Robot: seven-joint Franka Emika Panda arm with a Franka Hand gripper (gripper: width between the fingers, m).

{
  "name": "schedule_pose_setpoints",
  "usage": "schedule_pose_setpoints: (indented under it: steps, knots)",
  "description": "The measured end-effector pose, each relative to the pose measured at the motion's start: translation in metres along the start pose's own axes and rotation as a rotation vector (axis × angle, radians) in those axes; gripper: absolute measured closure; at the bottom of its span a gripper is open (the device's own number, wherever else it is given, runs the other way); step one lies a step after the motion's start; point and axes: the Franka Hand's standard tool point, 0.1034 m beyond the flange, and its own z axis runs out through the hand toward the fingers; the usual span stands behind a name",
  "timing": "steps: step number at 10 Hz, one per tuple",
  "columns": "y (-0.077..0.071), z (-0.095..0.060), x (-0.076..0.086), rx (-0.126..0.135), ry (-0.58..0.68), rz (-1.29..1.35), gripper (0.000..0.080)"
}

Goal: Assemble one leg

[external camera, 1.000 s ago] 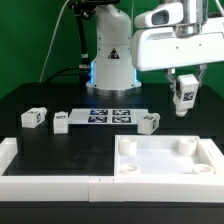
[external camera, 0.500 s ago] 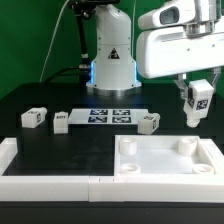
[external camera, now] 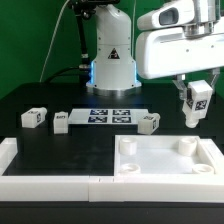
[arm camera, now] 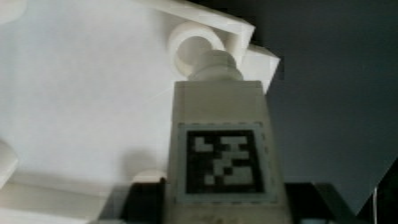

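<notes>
My gripper (external camera: 196, 92) hangs at the exterior view's right, shut on a white leg (external camera: 197, 103) with a black-and-white tag, held upright in the air above the far right corner of the large white square panel (external camera: 167, 160). In the wrist view the leg (arm camera: 221, 130) fills the middle, clamped between my dark fingers (arm camera: 146, 200), its threaded tip near a round corner hole (arm camera: 192, 44) of the panel (arm camera: 80, 100). Three other legs lie on the table: one (external camera: 33, 118) at the exterior view's left, one (external camera: 60, 121) beside it, one (external camera: 149, 123) behind the panel.
The marker board (external camera: 110, 114) lies flat behind the legs, before the robot base (external camera: 111, 60). A white raised rail (external camera: 50, 180) runs along the table's front and left edge. The panel has raised corner posts (external camera: 183, 147).
Between one second and half a second ago my gripper moved toward the exterior view's right with the leg. It is still moving with the leg.
</notes>
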Motion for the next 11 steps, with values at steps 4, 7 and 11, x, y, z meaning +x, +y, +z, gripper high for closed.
schedule_pose_setpoints:
  steps: [4,7,11]
  knots:
    - [0.009,0.012,0.048,0.011,0.053,-0.024,0.0508]
    - [0.020,0.013,0.065,-0.027,0.204,-0.086,0.0508]
    - [0.036,0.018,0.053,-0.107,0.418,-0.121,0.0508]
